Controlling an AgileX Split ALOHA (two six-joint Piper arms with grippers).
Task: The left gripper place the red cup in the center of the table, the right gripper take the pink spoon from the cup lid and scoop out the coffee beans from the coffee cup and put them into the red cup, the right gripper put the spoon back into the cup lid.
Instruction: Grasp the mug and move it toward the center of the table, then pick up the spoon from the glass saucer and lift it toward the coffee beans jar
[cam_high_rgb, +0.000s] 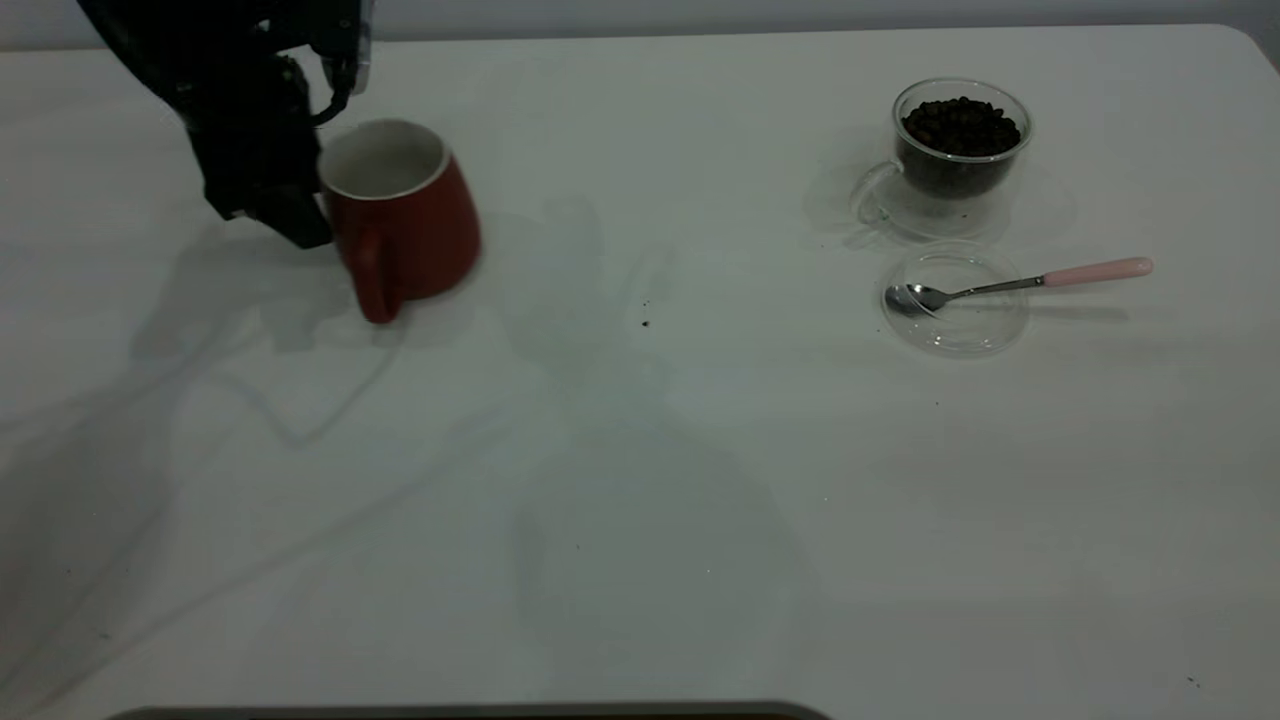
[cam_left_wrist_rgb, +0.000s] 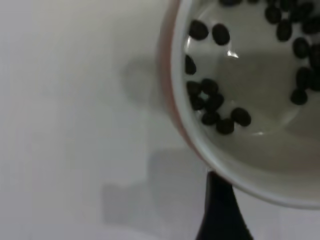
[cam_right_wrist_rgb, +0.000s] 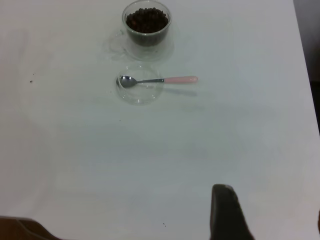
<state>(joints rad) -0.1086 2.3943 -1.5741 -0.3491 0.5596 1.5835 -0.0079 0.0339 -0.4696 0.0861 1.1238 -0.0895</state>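
Observation:
The red cup (cam_high_rgb: 410, 225) is at the table's (cam_high_rgb: 640, 480) far left, slightly tilted, its handle toward the camera. My left gripper (cam_high_rgb: 305, 215) holds it by its body. The left wrist view shows one black finger (cam_left_wrist_rgb: 220, 210) outside the cup wall (cam_left_wrist_rgb: 210, 150) and several coffee beans (cam_left_wrist_rgb: 212, 105) on its white bottom. At the far right stands the coffee cup (cam_high_rgb: 960, 145), heaped with coffee beans (cam_high_rgb: 962, 125). In front of it lies the cup lid (cam_high_rgb: 960, 320), with the pink spoon (cam_high_rgb: 1020, 283) across it, bowl on the lid. My right gripper (cam_right_wrist_rgb: 270, 220) hangs open, well short of the spoon (cam_right_wrist_rgb: 160, 80).
A few dark specks (cam_high_rgb: 645, 323) lie near the table's middle. A dark rounded edge (cam_high_rgb: 470, 712) runs along the front of the table. In the right wrist view the table's side edge (cam_right_wrist_rgb: 300, 75) runs well to the right of the spoon's handle end.

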